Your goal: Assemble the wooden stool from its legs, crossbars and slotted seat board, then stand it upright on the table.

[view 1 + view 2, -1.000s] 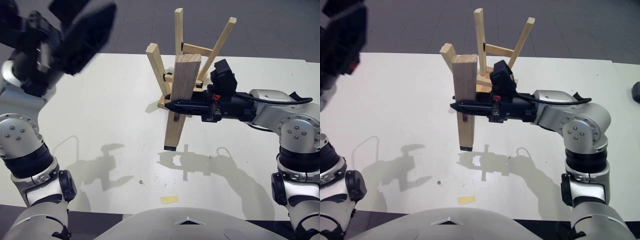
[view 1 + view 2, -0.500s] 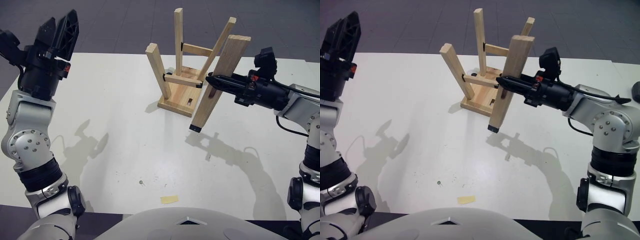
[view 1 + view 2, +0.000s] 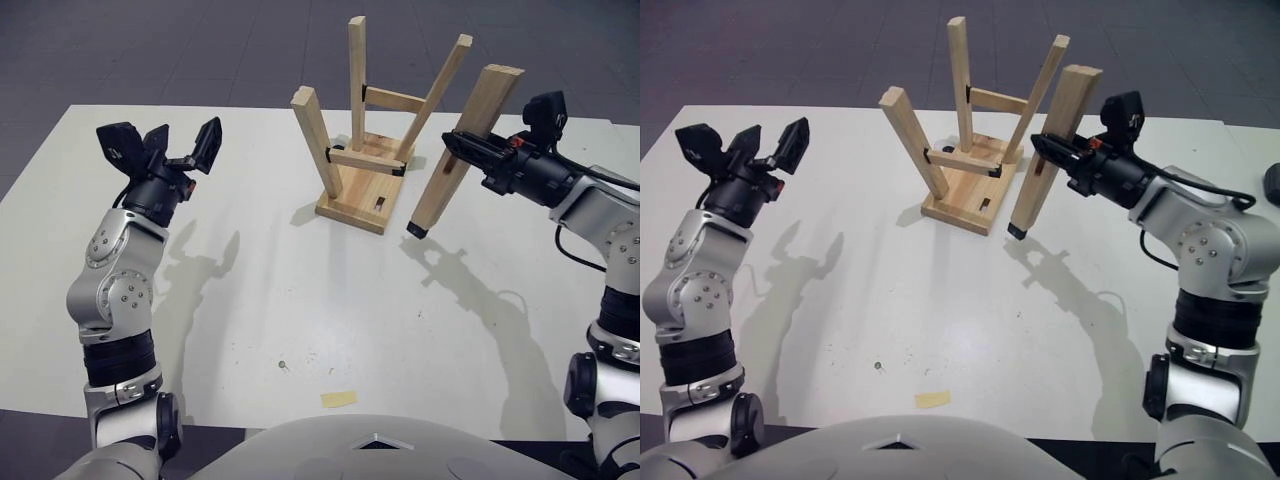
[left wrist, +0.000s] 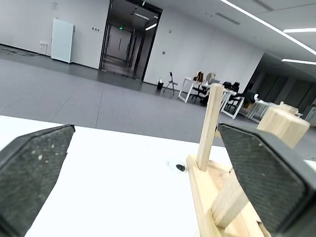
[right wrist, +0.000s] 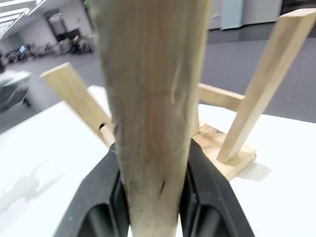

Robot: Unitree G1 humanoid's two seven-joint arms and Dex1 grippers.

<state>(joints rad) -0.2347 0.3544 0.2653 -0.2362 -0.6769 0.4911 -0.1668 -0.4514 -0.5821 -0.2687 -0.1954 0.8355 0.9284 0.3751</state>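
Observation:
The partly built stool lies upside down at the table's far middle: its slotted seat board [image 3: 352,204] rests flat, three legs [image 3: 317,140] rise from it, and crossbars [image 3: 366,160] join them. My right gripper [image 3: 458,152] is shut on a loose wooden leg [image 3: 466,148], held tilted in the air just right of the stool, black-tipped end down. In the right wrist view the leg [image 5: 150,98] stands between the black fingers [image 5: 94,197]. My left gripper [image 3: 168,148] hangs open over the table's left side, holding nothing; in its wrist view the stool [image 4: 212,197] is off to the right, partly behind the right pad.
The white table [image 3: 300,320] has bare room at its front and left. A small yellowish scrap [image 3: 338,399] lies near the front edge, with a tiny dark speck [image 3: 283,366] beside it. A dark object [image 3: 1271,184] sits at the far right edge.
My right gripper carried the leg from in front of the stool to its right side. My left arm dropped from higher up but is still well above the table's left side.

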